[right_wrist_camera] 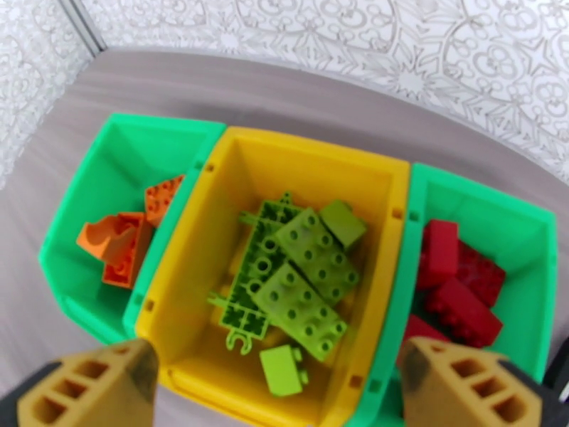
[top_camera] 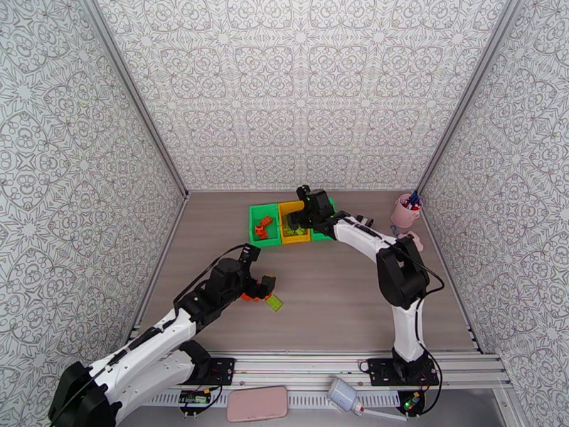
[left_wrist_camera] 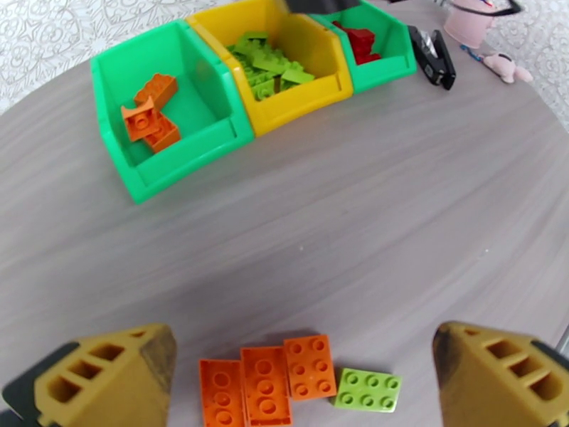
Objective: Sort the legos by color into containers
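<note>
Table (top_camera: 341,293): grey wood-grain, walled in by patterned panels (top_camera: 299,87) on three sides; rail along the near edge; broad bare stretch through the middle, between the bins at the far side and the loose bricks near the left arm.

Containers: three joined in a row near the far edge, well clear of the side walls; left green bin (left_wrist_camera: 192,161), yellow bin (left_wrist_camera: 306,101), right green bin (left_wrist_camera: 384,69); fronts lower than backs, all open-topped.

Pink pen cup (top_camera: 405,211) toward the far right corner, close to the right wall; black stapler (left_wrist_camera: 430,55) just beside the right green bin's outer wall; small pink figure (left_wrist_camera: 508,69) lying near the cup.

Left tool (left_wrist_camera: 302,350): jaws spread wide, nothing between the pads; hangs over the loose bricks near the table's near-left part, fingers flanking them with room on either side.

Right tool (right_wrist_camera: 277,364): jaws also wide apart and empty; poised above the yellow bin's front rim.

Legos, sorted: lime pieces (right_wrist_camera: 299,279) heaped in the yellow bin; red bricks (right_wrist_camera: 455,279) in the right green bin; orange bricks (right_wrist_camera: 124,243) in the left green bin, much floor bare.

Legos, loose: three orange bricks (left_wrist_camera: 267,382) side by side, touching; one lime plate (left_wrist_camera: 368,389) just beside the rightmost, studs up, flat on the table.
</note>
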Tool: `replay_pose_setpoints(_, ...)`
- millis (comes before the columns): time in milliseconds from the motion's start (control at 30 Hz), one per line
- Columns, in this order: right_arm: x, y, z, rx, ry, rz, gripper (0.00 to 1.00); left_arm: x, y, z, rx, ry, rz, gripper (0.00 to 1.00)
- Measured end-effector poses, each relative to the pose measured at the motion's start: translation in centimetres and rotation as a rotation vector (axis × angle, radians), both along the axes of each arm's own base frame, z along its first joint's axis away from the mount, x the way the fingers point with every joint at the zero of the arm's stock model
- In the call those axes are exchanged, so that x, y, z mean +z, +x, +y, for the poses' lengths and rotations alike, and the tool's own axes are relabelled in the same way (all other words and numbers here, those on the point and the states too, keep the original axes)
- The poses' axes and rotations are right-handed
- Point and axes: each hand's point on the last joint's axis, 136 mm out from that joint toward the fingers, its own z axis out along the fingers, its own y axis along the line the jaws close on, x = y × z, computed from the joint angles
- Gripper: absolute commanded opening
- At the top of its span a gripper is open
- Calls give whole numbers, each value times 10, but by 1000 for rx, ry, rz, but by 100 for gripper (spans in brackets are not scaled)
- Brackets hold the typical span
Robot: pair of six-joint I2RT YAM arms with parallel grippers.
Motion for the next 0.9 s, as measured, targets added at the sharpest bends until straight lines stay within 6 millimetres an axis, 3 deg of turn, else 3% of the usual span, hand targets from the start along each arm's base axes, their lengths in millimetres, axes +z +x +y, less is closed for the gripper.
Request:
replay_pose_setpoints(200,16,-16,-9,2,22,-33,92,-3,5,4,19,-4,26,100)
replay_pose_setpoints(633,28,-57,-15,75,92,-35,93,-16,5,16,100,-26,111,99)
replay_pose_setpoints(900,28,-120,-12,254,67,-77,94,-18,18,25,248,-38,202,100)
